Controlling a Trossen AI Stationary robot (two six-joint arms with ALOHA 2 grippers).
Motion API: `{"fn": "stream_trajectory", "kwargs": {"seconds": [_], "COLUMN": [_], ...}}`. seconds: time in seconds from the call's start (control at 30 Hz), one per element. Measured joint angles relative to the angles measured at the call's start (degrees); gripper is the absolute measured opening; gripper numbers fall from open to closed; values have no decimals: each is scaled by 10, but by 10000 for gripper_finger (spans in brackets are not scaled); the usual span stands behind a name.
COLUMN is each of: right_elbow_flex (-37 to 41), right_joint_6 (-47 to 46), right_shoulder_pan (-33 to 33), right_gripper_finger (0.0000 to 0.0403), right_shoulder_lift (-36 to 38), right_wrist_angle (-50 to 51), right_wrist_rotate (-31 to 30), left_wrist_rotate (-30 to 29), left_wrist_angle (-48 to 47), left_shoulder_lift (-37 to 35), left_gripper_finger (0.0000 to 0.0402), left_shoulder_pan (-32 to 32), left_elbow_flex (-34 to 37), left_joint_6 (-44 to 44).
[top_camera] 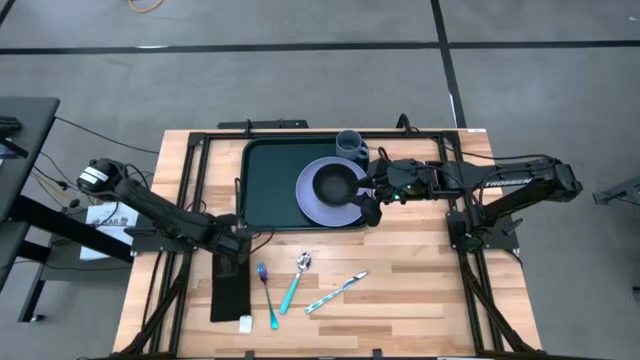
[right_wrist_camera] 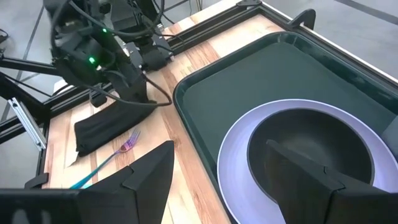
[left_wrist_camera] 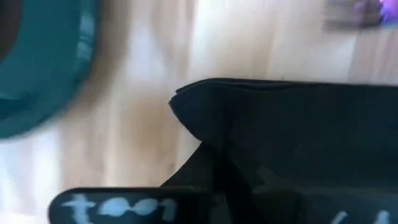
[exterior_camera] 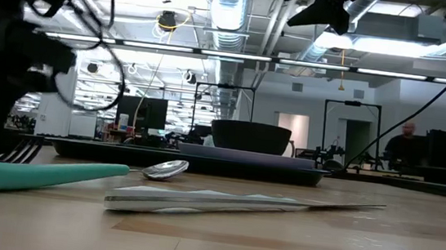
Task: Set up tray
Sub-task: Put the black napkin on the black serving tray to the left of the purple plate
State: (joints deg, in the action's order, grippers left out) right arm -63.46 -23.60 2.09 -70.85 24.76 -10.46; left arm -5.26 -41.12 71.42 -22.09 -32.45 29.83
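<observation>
The tray lies on the far middle part of the counter, with its long axis going left to right. On its right half there is a purple plate with a dark bowl on it, and a cup stands in the far right corner of the tray.

The right hand hangs at the right rim of the plate, just beside the bowl, and its fingers are apart with nothing between them.

The left hand is at the near left corner of the tray, over the far end of the black napkin. It seems clamped on the cloth, but I cannot tell this for sure. The napkin's long axis runs near to far.

The fork, spoon and knife lie near of the tray, right of the napkin. I judge the left hand is nearer to the napkin, and the tray is far and right of it.
</observation>
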Motion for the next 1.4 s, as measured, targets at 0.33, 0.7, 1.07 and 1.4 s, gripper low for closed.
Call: {"fn": "stream_trajectory", "kwargs": {"seconds": [0.33,0.7,1.07,1.4], "right_elbow_flex": [0,0,0,0], "right_joint_6": [-4,-15,-18,-21], "right_shoulder_pan": [0,0,0,0], "right_gripper_finger": [240,240,240,240], "right_shoulder_lift": [0,0,0,0], "right_wrist_angle": [0,0,0,0], "right_wrist_rotate": [-1,-2,-8,-32], "left_wrist_rotate": [-141,-193,-148,-125], "left_wrist_angle": [-90,-4,152,231], "left_shoulder_lift": [-1,-1,0,30], "left_gripper_finger": [1,0,0,0], "left_shoulder_pan": [40,259,446,490], "left_elbow_flex": [-95,-97,-98,-99], "left_joint_6": [-107,-322,-515,-623]}}
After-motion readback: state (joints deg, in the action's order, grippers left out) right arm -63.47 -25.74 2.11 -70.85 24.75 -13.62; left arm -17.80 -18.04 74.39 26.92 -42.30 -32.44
